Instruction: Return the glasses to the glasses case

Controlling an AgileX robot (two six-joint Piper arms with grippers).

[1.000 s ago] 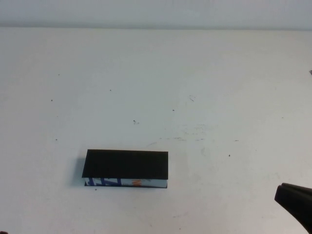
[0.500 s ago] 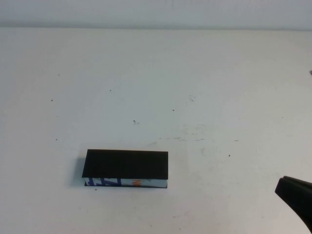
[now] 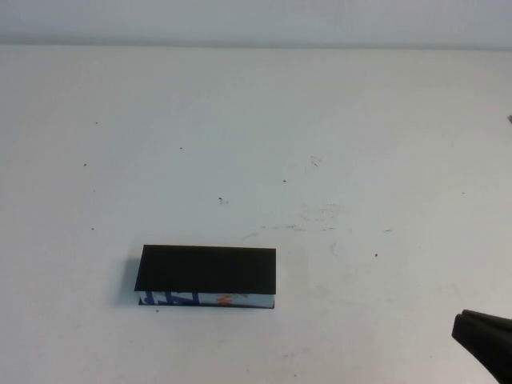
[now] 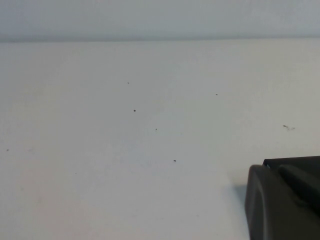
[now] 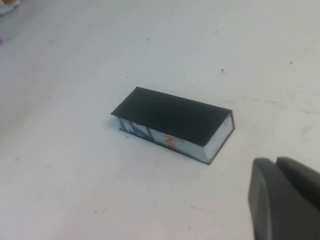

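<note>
The glasses case lies on the white table left of centre, a black box with its lid down and its white front edge printed in blue and orange. The right wrist view shows the glasses case from the side, also closed. The glasses are hidden in every view. My right gripper pokes in at the near right corner, well away from the case, shut and empty. In its own view the right gripper has its fingers pressed together. My left gripper shows only in the left wrist view, shut, holding nothing.
The white table carries only small dark specks and faint scuff marks. Its far edge meets a pale wall at the back.
My right gripper has slid a little toward the near edge, away from the case. The case has stayed put.
</note>
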